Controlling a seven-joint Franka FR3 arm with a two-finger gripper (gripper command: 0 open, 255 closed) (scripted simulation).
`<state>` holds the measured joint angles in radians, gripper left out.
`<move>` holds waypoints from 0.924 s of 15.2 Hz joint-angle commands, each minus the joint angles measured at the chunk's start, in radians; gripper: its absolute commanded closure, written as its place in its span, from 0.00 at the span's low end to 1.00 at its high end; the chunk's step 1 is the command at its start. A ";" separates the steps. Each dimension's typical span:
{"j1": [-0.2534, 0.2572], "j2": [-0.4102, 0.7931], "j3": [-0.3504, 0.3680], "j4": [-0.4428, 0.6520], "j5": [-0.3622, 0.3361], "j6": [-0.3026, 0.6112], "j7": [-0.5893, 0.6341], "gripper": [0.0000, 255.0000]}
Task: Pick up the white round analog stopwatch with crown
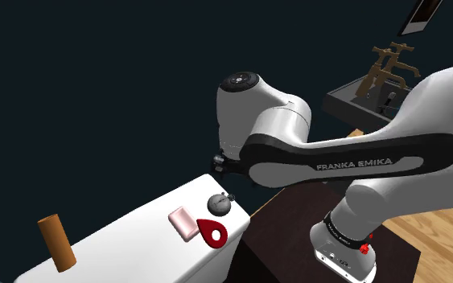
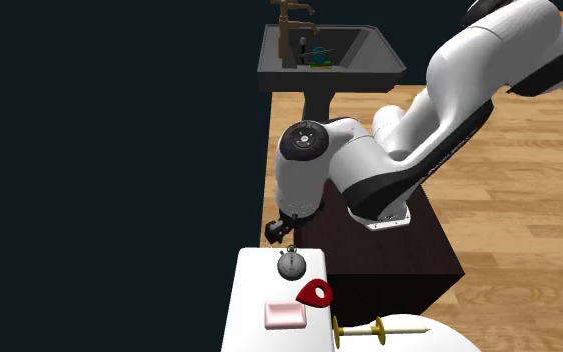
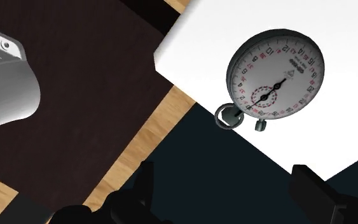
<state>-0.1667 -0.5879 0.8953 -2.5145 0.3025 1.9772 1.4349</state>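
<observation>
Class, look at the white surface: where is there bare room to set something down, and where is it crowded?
Free: the wide stretch of the white surface between the brown cylinder and the pink block. Crowded: the corner nearest the stand, where the stopwatch, red teardrop piece and pink block cluster together.

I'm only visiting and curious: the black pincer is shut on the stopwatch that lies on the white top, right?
Not quite. The pincer is open and not touching the stopwatch, as the wrist view shows. The stopwatch does lie on the white top.
</observation>
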 commanded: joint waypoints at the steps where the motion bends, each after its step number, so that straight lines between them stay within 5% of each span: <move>1: -0.063 0.074 0.099 0.040 -0.014 0.040 0.114 0.00; 3: -0.158 0.164 0.217 0.088 -0.057 0.080 0.230 0.00; 13: -0.250 0.252 0.339 0.046 -0.103 0.201 0.292 0.00; 14: -0.250 0.253 0.340 0.045 -0.103 0.202 0.292 1.00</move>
<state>-0.4134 -0.3383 1.2313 -2.4682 0.2013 2.1758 1.7251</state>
